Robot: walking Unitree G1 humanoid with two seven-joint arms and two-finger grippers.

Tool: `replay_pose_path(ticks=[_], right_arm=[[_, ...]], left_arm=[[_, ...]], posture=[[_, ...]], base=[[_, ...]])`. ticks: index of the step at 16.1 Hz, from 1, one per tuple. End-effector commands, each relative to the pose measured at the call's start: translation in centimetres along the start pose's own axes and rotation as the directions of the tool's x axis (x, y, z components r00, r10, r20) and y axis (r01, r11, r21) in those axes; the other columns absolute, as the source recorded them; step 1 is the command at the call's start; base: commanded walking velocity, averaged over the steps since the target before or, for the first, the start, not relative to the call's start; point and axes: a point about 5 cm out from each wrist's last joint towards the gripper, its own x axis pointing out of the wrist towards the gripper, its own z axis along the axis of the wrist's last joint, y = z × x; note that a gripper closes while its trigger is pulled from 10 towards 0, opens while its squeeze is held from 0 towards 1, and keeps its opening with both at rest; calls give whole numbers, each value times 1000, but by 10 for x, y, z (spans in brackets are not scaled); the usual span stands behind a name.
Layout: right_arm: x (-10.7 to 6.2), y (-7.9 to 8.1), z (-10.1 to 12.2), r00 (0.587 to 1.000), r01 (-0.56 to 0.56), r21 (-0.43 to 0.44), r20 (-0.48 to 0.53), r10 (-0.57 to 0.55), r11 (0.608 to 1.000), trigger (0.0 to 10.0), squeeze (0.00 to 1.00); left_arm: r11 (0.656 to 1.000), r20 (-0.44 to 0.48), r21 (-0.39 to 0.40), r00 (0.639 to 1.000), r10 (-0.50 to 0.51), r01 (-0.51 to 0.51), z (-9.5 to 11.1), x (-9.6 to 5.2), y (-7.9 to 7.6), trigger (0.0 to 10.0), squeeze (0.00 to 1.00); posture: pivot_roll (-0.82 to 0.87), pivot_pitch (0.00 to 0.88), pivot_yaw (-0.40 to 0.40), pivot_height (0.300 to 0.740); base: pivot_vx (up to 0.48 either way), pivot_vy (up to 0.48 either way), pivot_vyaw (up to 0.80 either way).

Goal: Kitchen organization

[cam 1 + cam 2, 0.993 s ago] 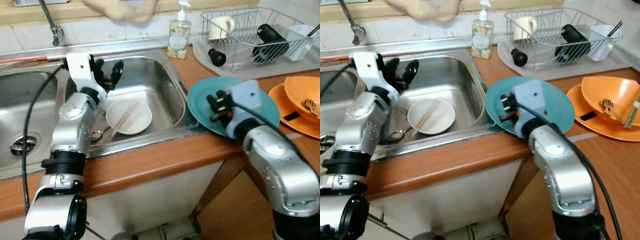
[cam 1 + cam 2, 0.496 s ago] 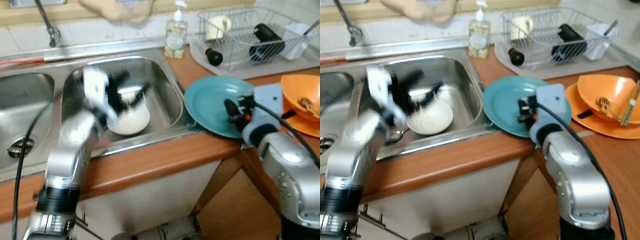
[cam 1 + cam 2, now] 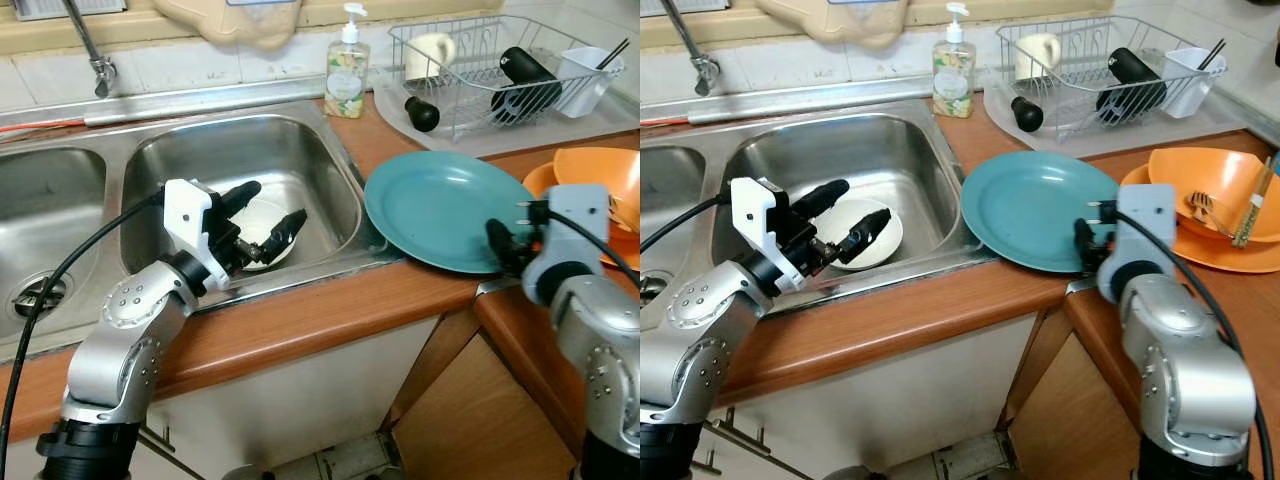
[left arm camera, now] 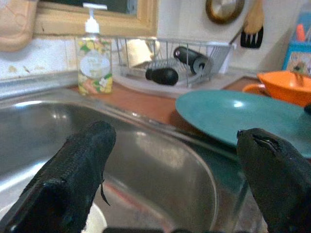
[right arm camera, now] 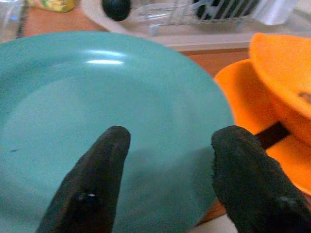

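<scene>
Sink point(image 3: 330, 180) is the big steel double-basin one, with a white plate point(image 3: 885, 240) lying at the bottom of its right basin. Next down, a teal plate point(image 3: 440, 205) sits on the wooden counter just beside the sink, its edge overlapping an orange plate point(image 3: 1210, 255). Left gripper point(image 3: 268, 215) hangs over the white plate, fingers spread wide, grasping nothing. Right gripper point(image 5: 167, 177) sits at the teal plate's near rim, also spread apart and empty.

Left pincer point(image 3: 266, 209): arm bent, reaching forward, fingers spread apart. Right pincer point(image 5: 165, 182): fingers spread apart, forearm raised.
</scene>
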Motion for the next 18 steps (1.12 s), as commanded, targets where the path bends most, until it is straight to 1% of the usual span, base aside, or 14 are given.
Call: replay_pose_path(ticks=[1,5,6,7,8,10,12,15,16,17,18], right_arm=[[-1,-7,4,999,52,1,0,-52,999,10000,1000],[0,-15,1,993,115,25,-44,-113,993,10000,1000],[1,-16,0,992,117,64,-62,-113,991,10000,0],[2,-16,-1,992,106,94,-72,-99,990,10000,0],[4,-15,-2,993,86,130,-88,-74,988,10000,0],[6,-13,-6,993,53,220,-116,-28,974,10000,0],[9,-9,-9,990,22,316,-140,24,949,10000,0],[14,-7,-11,988,-5,373,-143,63,928,10000,0],[15,-7,-12,987,-6,382,-144,66,924,8392,0],[17,-8,-14,985,-1,412,-157,72,911,5725,0],[20,-8,-16,982,0,446,-169,85,895,4902,0]], left_arm=[[999,-4,16,999,-39,39,3,-1,-5,10000,1000],[998,-18,22,998,-52,52,3,-5,-7,10000,1000],[998,-22,27,998,-57,58,3,-5,-7,10000,431],[998,-22,30,998,-61,61,4,-5,-7,10000,204],[998,-23,29,998,-63,63,4,-5,-7,10000,0],[997,-27,28,997,-72,73,4,-5,-7,10000,0],[997,-30,26,997,-73,74,3,-6,-8,10000,0],[997,-32,23,997,-75,76,2,-6,-8,10000,0],[997,-32,23,997,-76,76,2,-6,-8,10000,0],[997,-34,23,996,-77,77,2,-6,-8,10000,0],[997,-35,23,997,-76,76,2,-5,-8,10000,0]], posture=[[-144,0,17,740],[-143,0,16,740],[-144,0,17,740],[-144,0,18,740],[-144,0,18,740],[-142,0,15,740],[-140,0,12,740],[-136,0,10,740],[-136,0,10,740],[-134,0,8,740],[-135,0,5,740]], base=[[0,0,0],[0,0,0],[0,0,0],[0,0,0],[0,0,0],[0,0,0],[0,0,0],[0,0,0],[0,0,0],[0,0,0],[0,0,0]])
